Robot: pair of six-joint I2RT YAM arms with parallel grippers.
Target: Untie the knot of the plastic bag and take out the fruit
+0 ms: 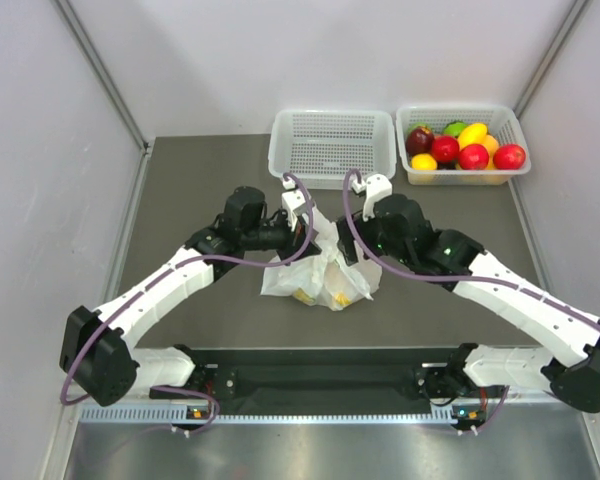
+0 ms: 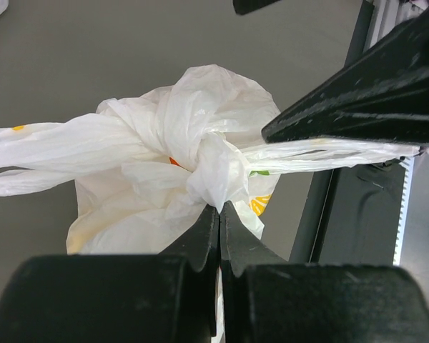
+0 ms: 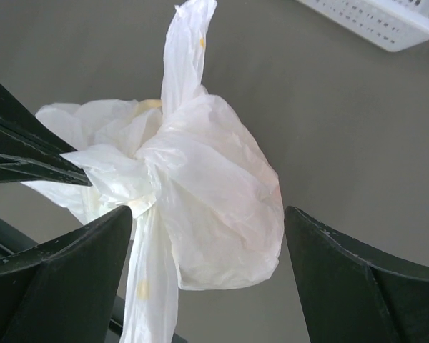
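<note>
1. The bag [image 1: 325, 272] hangs above the table [image 1: 200, 190], between the 2 grippers. It is white and tied shut.
2. The knot [image 2: 207, 161] sits just in front of the left gripper's tips. 1 twisted handle [image 2: 50, 146] runs off to the left in the left wrist view.
3. The left gripper [image 2: 219, 211] has its jaws pressed together. They pinch a fold of the bag directly under the knot, and a thin white strip shows between the fingers.
4. The right gripper [image 3: 207, 211] has its jaws wide apart. A rounded bulge of the bag [image 3: 222, 193] hangs between them. Whether either finger touches the plastic, I cannot tell.
5. In the right wrist view the left gripper [image 3: 28, 153] comes in from the left side, beside the right gripper's left finger [image 3: 64, 279].
6. Yellow patches [image 1: 305, 295] show on the bag's lower part. I cannot tell if they are fruit or print.
7. Beyond both grippers, well apart from the bag, stand 2 baskets. The left basket [image 1: 330, 145] holds nothing, and the right basket [image 1: 408, 130] holds red, yellow and green fruit [image 1: 470, 148].
</note>
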